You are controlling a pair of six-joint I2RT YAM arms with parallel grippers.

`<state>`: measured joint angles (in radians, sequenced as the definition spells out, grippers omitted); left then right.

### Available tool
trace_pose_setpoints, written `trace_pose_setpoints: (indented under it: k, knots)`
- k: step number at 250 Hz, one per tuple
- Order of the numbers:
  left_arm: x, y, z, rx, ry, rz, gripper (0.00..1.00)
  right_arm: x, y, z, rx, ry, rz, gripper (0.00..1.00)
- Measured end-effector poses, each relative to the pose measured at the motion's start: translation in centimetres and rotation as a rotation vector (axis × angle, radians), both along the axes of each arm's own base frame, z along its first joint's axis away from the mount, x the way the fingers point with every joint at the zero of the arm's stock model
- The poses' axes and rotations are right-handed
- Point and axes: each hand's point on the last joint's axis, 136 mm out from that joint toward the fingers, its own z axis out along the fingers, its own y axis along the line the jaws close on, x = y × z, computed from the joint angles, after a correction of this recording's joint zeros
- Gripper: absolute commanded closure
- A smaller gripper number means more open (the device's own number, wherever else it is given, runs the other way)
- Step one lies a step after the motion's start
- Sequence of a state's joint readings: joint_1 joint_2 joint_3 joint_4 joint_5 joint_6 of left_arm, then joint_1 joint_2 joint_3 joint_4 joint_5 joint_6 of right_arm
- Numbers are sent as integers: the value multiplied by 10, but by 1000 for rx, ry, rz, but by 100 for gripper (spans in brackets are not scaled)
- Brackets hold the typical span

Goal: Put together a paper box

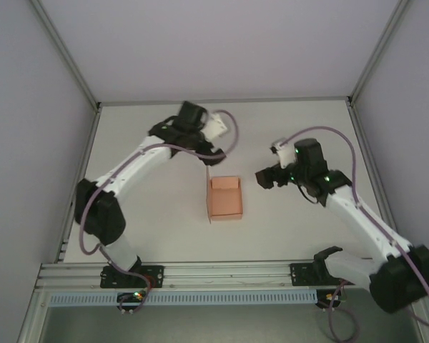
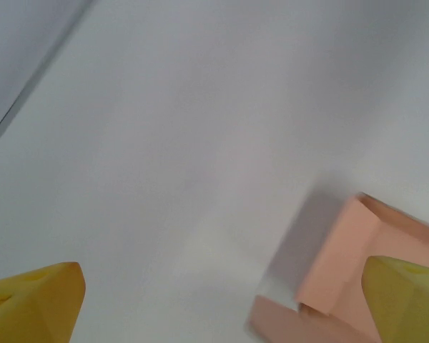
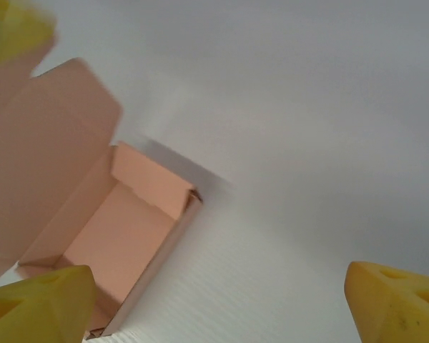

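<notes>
Your box (image 1: 224, 200) sits open-topped, lid flap raised.
Left gripper (image 1: 214, 158) and right gripper (image 1: 265, 179) hover near it, jaws spread, empty.

White table (image 1: 164, 229), grey enclosure walls (image 1: 28, 107), aluminium rail (image 1: 222, 271) along near edge

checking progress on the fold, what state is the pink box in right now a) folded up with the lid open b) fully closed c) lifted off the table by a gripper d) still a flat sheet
a, the paper box has its walls up and its inside showing, with the lid flap standing open
</notes>
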<state>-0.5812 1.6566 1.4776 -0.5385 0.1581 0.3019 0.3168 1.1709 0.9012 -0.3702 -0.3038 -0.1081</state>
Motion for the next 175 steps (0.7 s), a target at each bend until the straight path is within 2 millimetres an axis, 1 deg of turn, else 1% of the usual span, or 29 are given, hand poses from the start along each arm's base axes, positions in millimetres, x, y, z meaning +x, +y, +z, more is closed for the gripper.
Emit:
trace_pose_setpoints:
  k: [6,8,19,22,31,32,38,47,57,62,67,84,107,133,153,175]
  knots:
    - [4,13,0,-34,16,66,0,5,8,0,-11,-5,48,11]
    - [7,21,0,-56,24,106,0,6,10,-1,-18,-8,68,11]
    - [12,49,-2,-124,55,236,0,15,26,-3,-51,-22,166,11]
    - [13,58,-4,-144,64,276,0,18,30,-5,-62,-25,195,12]
    - [12,79,-8,-189,84,365,0,23,44,-11,-96,-36,279,12]
    - [11,83,-9,-199,88,385,0,24,46,-12,-100,-38,290,13]
    - [8,95,-14,-221,98,439,0,27,54,-16,-121,-41,339,14]
    - [1,113,-21,-245,116,518,0,30,65,-23,-150,-42,407,18]
    - [-9,127,-30,-262,137,589,0,36,77,-33,-190,-43,487,30]
    - [-14,132,-34,-268,146,613,0,38,82,-37,-200,-33,508,35]
    - [-19,136,-38,-274,157,639,0,41,87,-42,-221,-38,545,37]
    - [-33,147,-50,-286,186,707,0,51,103,-55,-262,-22,627,38]
    - [-47,159,-64,-293,213,770,0,61,116,-70,-308,-2,708,39]
    - [-58,168,-72,-294,224,815,0,62,122,-85,-342,38,778,41]
    - [-64,172,-76,-296,229,831,0,59,125,-96,-365,76,828,41]
    - [-69,174,-80,-295,236,836,0,57,126,-109,-389,120,868,44]
